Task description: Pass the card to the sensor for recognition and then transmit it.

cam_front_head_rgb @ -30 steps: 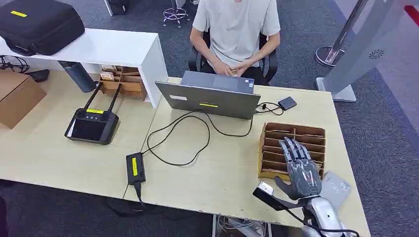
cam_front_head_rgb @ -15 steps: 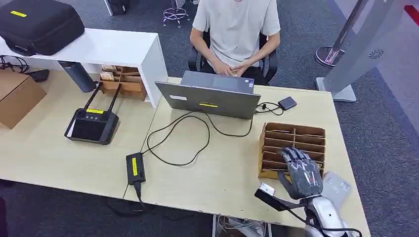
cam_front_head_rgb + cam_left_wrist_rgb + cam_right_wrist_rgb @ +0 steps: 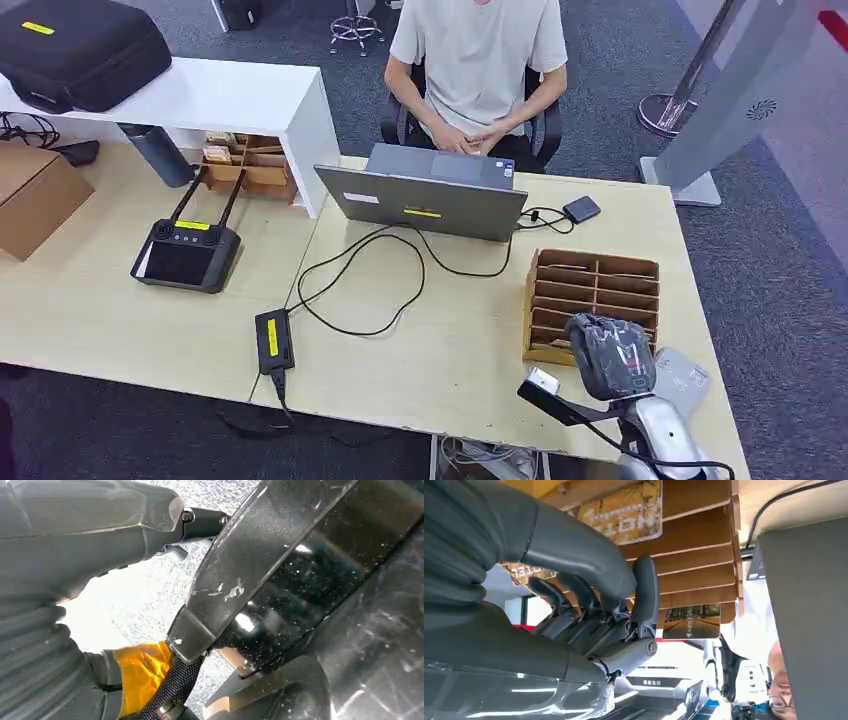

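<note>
The right hand (image 3: pixel 612 355) hovers over the near edge of the wooden card rack (image 3: pixel 592 300), its fingers (image 3: pixel 644 587) curled inward; the wrist view shows nothing caught between them, so it is clenched on air. A card (image 3: pixel 624 511) with a yellow printed face stands in a rack slot just beside those fingers, and another card (image 3: pixel 691 621) with a road picture sits in a slot farther along the rack. Just beside the rack, on its outer side, a flat grey sensor pad (image 3: pixel 680 378) lies on the counter (image 3: pixel 450 350). Beyond the rack stands an open laptop (image 3: pixel 425 200), with a person (image 3: pixel 478 60) seated behind it. The left hand (image 3: pixel 60 555) hangs away from the rack; whether it is clenched or released I cannot tell.
</note>
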Action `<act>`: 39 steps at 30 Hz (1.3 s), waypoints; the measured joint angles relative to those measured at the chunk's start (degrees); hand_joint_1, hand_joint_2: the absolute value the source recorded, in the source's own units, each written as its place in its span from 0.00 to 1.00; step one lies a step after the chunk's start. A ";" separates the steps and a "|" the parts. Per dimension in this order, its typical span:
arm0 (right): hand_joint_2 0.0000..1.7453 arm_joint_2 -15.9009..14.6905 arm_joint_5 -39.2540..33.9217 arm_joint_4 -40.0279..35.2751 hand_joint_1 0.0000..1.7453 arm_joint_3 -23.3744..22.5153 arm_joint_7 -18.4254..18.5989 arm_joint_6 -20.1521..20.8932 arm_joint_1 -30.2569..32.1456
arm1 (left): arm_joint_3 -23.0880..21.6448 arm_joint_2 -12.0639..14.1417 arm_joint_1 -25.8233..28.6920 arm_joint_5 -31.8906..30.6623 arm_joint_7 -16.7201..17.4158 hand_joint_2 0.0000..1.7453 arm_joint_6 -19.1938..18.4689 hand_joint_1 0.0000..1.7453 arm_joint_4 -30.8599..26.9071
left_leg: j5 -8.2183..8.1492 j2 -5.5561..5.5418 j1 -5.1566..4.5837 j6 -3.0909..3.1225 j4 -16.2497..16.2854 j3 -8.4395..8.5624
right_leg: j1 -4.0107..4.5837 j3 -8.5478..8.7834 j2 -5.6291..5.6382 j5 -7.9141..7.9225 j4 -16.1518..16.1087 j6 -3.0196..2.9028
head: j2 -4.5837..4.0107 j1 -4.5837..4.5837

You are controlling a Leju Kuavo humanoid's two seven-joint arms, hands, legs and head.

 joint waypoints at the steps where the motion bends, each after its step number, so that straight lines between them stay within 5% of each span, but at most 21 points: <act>1: 1.00 0.00 0.00 0.00 1.00 0.00 0.00 0.00 0.02 | 0.00 0.02 0.00 0.00 0.00 1.00 0.02 0.00 0.00 | 0.00 0.00 0.00 0.00 0.00 0.00 | 0.00 -0.01 0.00 0.00 0.00 0.00 | 0.00 0.00; 20: 1.00 -0.28 -0.22 -0.33 1.00 -0.04 -0.33 -0.61 0.18 | 0.00 0.13 0.16 0.07 -1.03 1.00 0.57 0.00 0.00 | 0.00 0.01 0.00 0.00 0.00 0.00 | 0.00 -0.01 0.01 0.00 0.00 0.00 | 0.00 0.00; 27: 1.00 -0.07 -0.44 -2.95 1.00 -0.88 -0.81 -6.28 0.72 | 0.00 0.13 0.25 0.15 -1.16 1.00 0.92 0.00 0.00 | 0.00 0.01 0.00 0.00 0.00 0.00 | 0.00 -0.01 0.00 0.00 0.01 0.00 | 0.00 0.00; 32: 1.00 1.86 -0.68 -8.62 1.00 -4.29 -4.61 -8.00 2.25 | 0.00 0.13 0.27 0.15 -1.18 1.00 0.92 0.00 0.00 | 0.00 0.01 0.00 0.00 0.00 0.00 | 0.00 -0.01 0.01 0.00 0.01 0.00 | 0.00 -0.02; 36: 1.00 1.88 -2.08 -12.77 1.00 -5.36 -3.43 -2.94 2.34 | 0.00 0.15 0.32 0.39 -1.38 1.00 0.94 0.00 0.00 | 0.00 0.03 0.00 0.00 0.00 0.00 | 0.00 -0.01 0.03 0.00 0.01 0.00 | 0.00 0.00; 39: 1.00 0.00 -3.89 -15.94 1.00 -4.98 -0.61 7.82 1.85 | 0.04 0.13 0.42 0.94 -1.38 1.00 1.36 0.00 -0.02 | 0.01 0.01 -0.01 0.01 0.00 -0.02 | -0.01 0.00 0.01 0.01 0.00 0.02 | 0.00 0.00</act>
